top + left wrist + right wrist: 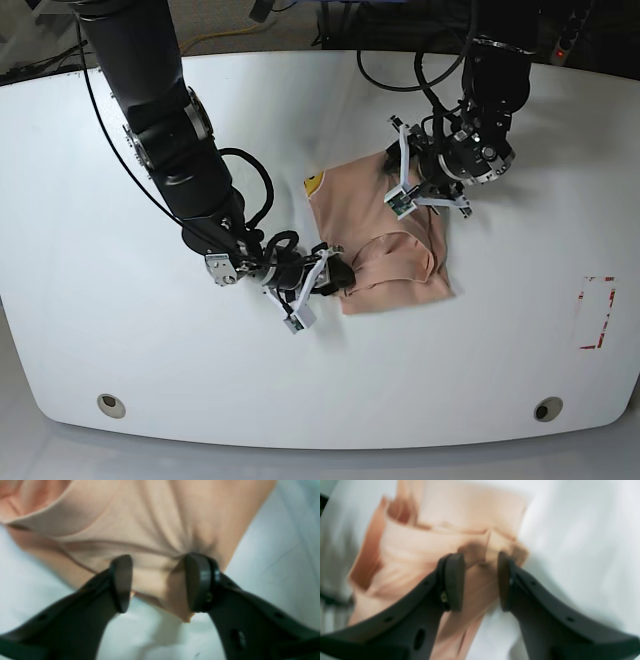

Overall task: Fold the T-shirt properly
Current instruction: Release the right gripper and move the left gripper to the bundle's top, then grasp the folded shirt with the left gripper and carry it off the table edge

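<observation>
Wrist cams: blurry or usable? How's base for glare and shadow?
Left wrist view: soft, T-shirt folds readable, left gripper fingers smeared at the edges. Right wrist view: blurrier, cloth streaked around the right gripper. Base view: sharp, even light, faint shadows on the white table, no strong glare, edges bowed.

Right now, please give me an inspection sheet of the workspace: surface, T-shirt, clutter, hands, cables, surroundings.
Surface: white table, red marking near one edge.
Job's things: peach T-shirt partly folded and bunched at the middle.
Clutter: nothing seen.
Hands: left hand at the shirt's far edge, fabric between its fingers; right hand at the near edge, fabric between its fingers. Firm grip cannot be told.
Cables: black cables along both arms.
Surroundings: floor beyond the table, a yellow cable.
</observation>
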